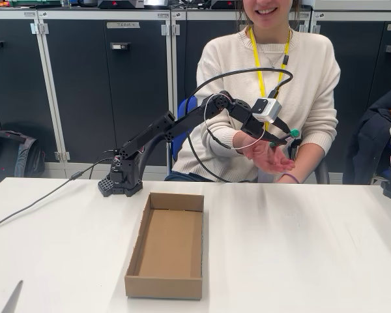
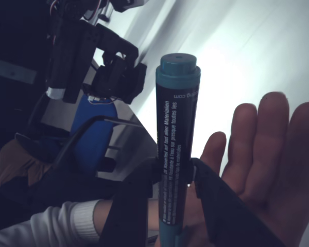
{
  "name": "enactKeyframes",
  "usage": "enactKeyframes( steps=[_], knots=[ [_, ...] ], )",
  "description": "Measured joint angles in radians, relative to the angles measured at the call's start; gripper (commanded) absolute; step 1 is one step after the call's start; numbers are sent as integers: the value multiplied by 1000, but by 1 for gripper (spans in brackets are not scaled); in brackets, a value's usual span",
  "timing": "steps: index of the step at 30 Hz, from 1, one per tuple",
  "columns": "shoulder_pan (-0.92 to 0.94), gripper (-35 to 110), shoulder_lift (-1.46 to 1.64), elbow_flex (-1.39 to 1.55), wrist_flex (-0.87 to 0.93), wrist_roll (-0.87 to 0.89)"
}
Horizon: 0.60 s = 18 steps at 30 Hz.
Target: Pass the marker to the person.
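Reaching out over the far edge of the table (image 1: 300,248), the gripper (image 1: 281,136) was closed on the marker (image 1: 290,134) and held it firmly. In the wrist view the two fingers (image 2: 216,206) pressed the dark barrel of the marker (image 2: 174,149) from both sides, and its green end stood up above them. Just under the gripper, the person (image 1: 300,72) held one open hand (image 1: 268,156) with the palm up. In the wrist view this hand (image 2: 268,164) lay right behind the marker, very near to it; whether they touched, one could not tell. A cardboard box (image 1: 166,244) stood well apart from the gripper, on the table in front of the arm
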Motion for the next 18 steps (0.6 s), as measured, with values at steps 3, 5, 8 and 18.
enactKeyframes(
  steps=[3,5,8,18],
  knots=[
    [0,-4,0,8,-2,0],
    [3,-4,0,41,-23,0],
    [17,-4,0,83,-54,0],
    [23,-2,21,161,-77,0]
  ],
)
